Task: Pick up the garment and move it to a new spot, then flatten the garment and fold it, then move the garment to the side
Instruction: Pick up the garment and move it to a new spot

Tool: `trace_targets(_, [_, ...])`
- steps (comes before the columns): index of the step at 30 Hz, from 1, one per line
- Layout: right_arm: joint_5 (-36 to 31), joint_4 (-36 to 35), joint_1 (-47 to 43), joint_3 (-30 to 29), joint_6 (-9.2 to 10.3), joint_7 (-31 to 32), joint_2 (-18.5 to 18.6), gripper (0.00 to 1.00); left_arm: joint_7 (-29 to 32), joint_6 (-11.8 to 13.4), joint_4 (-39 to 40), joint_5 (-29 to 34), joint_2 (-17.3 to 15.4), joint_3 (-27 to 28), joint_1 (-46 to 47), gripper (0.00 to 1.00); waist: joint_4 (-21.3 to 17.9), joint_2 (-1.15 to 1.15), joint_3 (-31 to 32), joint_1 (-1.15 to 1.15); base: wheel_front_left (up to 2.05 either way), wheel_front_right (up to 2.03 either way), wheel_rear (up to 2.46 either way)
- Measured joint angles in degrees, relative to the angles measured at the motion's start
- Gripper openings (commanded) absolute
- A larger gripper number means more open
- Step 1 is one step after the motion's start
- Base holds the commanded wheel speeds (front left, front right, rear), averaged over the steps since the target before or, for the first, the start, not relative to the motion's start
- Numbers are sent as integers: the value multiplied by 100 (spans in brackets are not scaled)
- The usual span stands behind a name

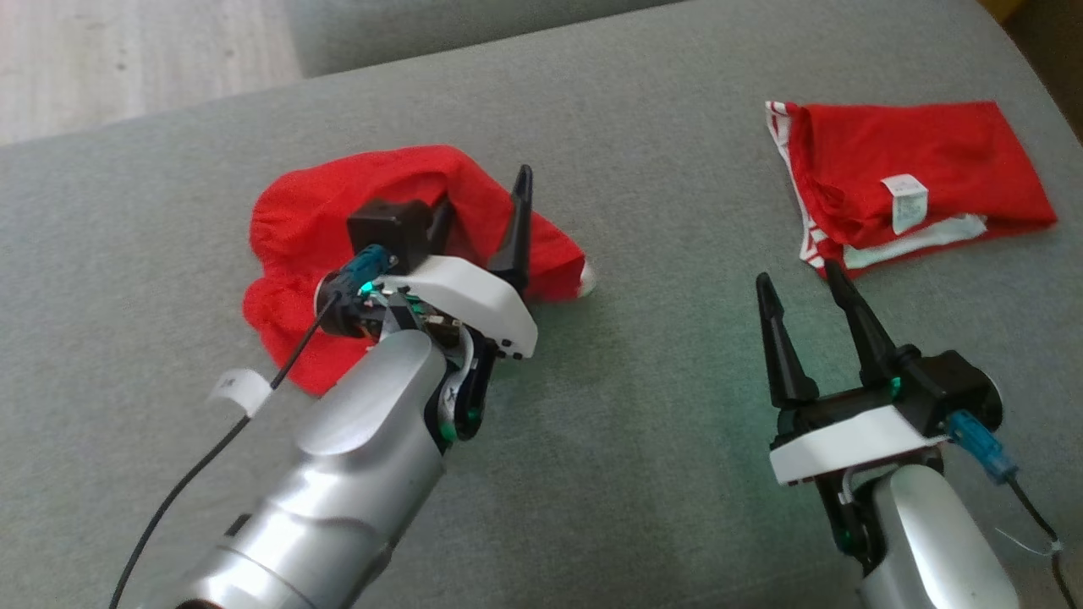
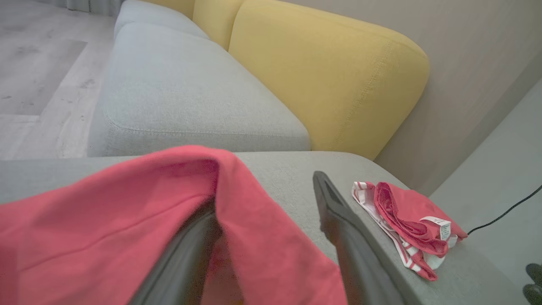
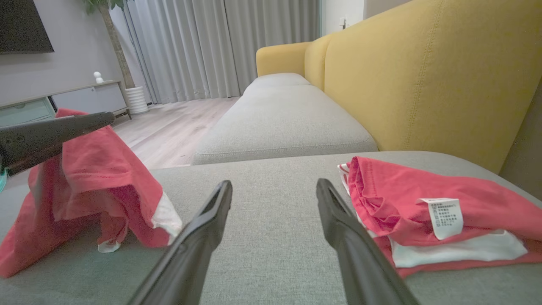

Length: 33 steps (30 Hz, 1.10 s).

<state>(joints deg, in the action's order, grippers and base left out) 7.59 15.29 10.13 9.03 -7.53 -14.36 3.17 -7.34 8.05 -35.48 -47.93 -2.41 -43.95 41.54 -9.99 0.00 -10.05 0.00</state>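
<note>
Where: the crumpled red garment [image 1: 296, 228] lies on the grey cushion [image 1: 643, 127], left of middle.
Left arm: the left gripper [image 1: 484, 190] is over the heap, fingers apart; cloth drapes over one finger, nothing pinched.
Right arm: the right gripper [image 1: 799, 275] is empty, fingers apart, just beside a folded red garment [image 1: 922, 161].
Handling: likely light, limp and quick to bunch.
Hold: probably a hem or corner at the heap's edge.
Containers: none; both garments lie bare on the cushion.

One left gripper [image 1: 482, 201] fingertip is hidden — under the crumpled garment [image 1: 338, 199].
</note>
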Motion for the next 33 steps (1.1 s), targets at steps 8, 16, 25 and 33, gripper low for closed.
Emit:
trace_targets(8, [-40, -8, -88, -279, 0, 0, -1, 100, -460, -143, -169, 277, -325, -42, 58, 100, 402, 0, 228, 0, 0, 0, 0])
trace_targets(16, [-170, -16, -455, -583, 0, 0, -16, 100, -286, -412, 156, 346, -851, -260, -370, 100, 1016, 0, 475, 0, 0, 0, 0])
trace_targets(25, [-153, -8, -475, -436, 0, 0, -27, 100, 107, -454, 446, 417, -569, -722, -479, 100, 1142, 0, 578, 0, 0, 0, 0])
trace_targets(33, [40, -3, -469, -364, 0, 0, -27, 100, 1385, -927, 345, 555, -363, -1647, -315, 100, 959, 0, 582, -1, 0, 0, 0])
